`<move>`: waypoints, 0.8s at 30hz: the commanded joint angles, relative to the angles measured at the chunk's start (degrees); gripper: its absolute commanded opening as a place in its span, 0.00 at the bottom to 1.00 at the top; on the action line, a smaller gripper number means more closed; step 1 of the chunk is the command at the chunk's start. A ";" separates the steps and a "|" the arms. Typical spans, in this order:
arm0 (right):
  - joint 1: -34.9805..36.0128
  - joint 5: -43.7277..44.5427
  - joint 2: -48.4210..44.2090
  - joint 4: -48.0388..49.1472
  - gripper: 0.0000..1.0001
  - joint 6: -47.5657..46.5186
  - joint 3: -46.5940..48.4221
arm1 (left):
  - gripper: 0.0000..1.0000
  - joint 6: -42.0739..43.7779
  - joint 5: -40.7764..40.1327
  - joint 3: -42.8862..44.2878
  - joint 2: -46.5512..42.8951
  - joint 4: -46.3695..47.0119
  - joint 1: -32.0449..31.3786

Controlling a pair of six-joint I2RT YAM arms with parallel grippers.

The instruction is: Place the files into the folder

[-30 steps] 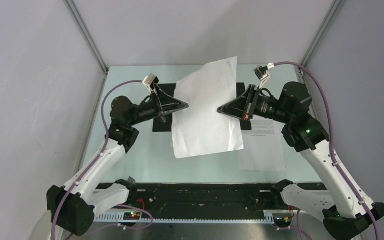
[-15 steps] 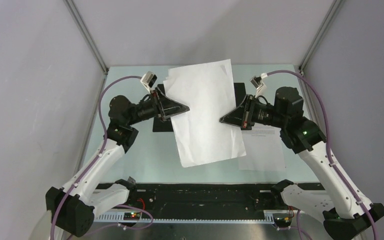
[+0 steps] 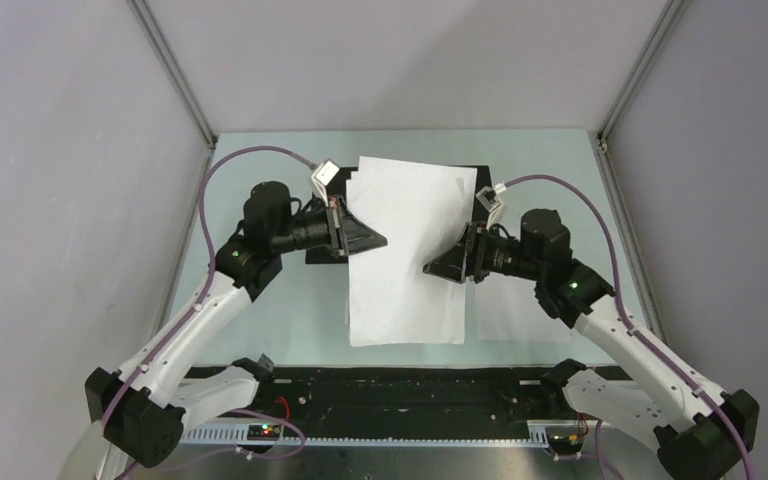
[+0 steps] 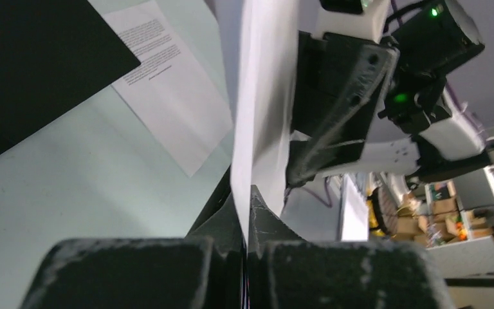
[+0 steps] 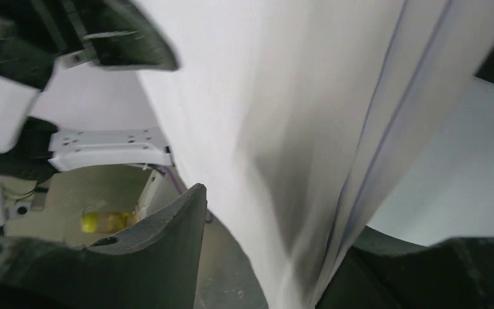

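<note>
Zero filed yet: the left gripper [image 3: 382, 241] pinches one sheet [image 3: 405, 260] above the folder [image 3: 322, 252]. The right gripper [image 3: 428, 268] has its jaws parted around it. Second sheet [image 3: 505, 318] waits alongside.

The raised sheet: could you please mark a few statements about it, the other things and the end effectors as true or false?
1. The left end effector pinches the raised sheet. True.
2. The right end effector is clamped shut on that sheet. False: its jaws stand apart, with the sheet passing between them.
3. A printed sheet lies flat on the table. True.
4. The raised sheet lies flat inside the folder. False: it is held up in the air.
</note>
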 commanded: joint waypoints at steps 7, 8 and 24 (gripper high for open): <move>1.59 15.35 1.21 17.79 0.52 -4.57 -8.35 | 0.00 17.20 -6.91 -3.03 0.69 -3.44 -2.84; 2.68 16.72 1.17 18.63 0.45 -5.04 -8.85 | 0.00 17.78 -9.45 -3.46 1.18 -3.27 -3.70; 19.79 50.56 -0.77 24.17 0.11 -22.47 -15.29 | 0.20 18.31 -31.36 -13.98 -1.91 12.28 -11.24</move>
